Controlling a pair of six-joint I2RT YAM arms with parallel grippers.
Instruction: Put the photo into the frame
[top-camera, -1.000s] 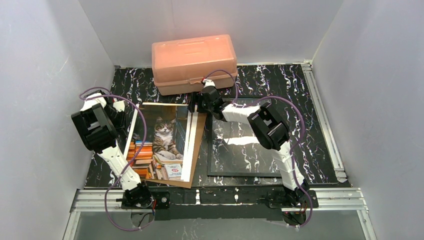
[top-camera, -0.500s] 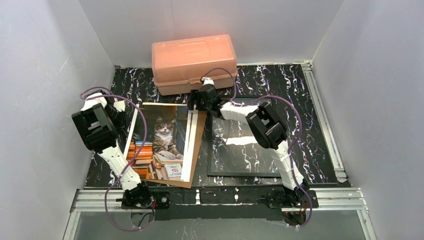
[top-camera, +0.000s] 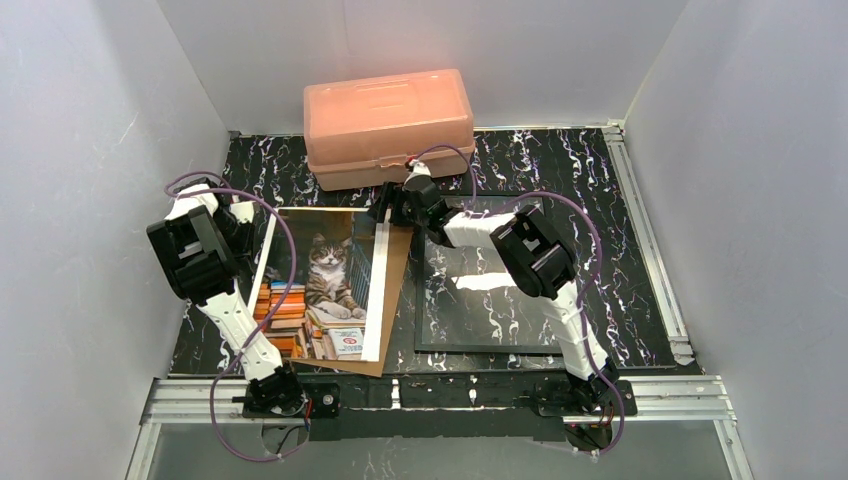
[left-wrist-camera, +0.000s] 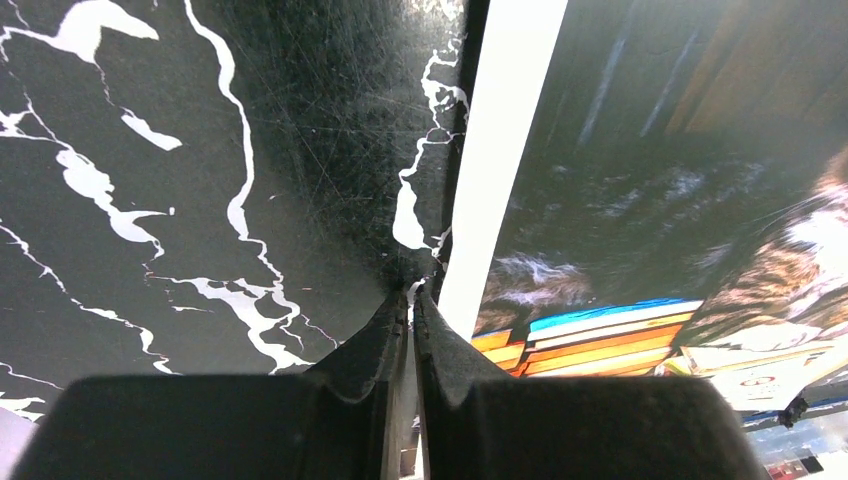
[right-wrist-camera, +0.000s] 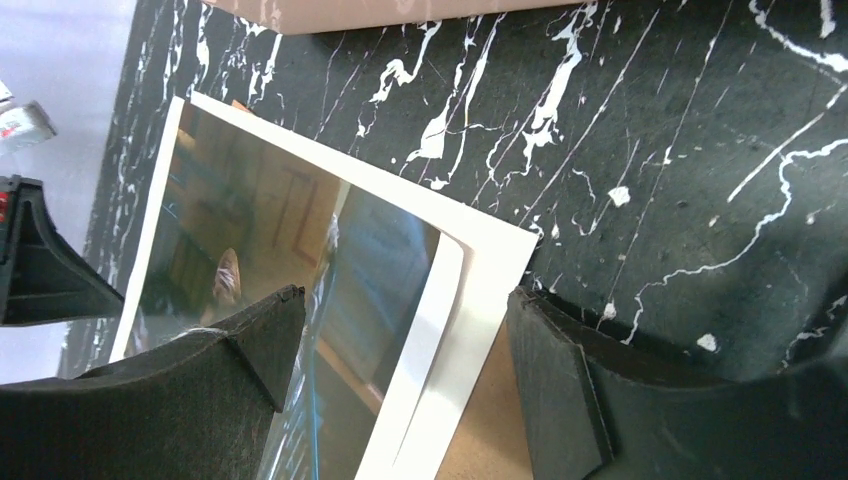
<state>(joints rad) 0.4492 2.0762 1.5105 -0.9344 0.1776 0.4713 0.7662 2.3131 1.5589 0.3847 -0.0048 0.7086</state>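
White walls close in a black, white-veined marble tabletop. The left gripper has its jaws pressed together with nothing between them. Its tips are low over the marble, just beside the white left edge of the photo. The right gripper has its jaws spread wide, one finger over the picture and the other over bare marble. They straddle the far right corner of the print, and whether they touch it cannot be told. The photo lies face up at about 8 o'clock on the table, showing a cat beside stacked orange books. It rests on a white mat sheet that shows as a strip along its right side. Under both is a brown backing board, turned slightly and sticking out at the right and near edges. The frame lies flat at about 4 o'clock, just beside the board, with the marble visible through its pane and nothing inside it. A peach plastic box, lid shut, stands at 12 o'clock against the back wall, just beyond the right gripper.
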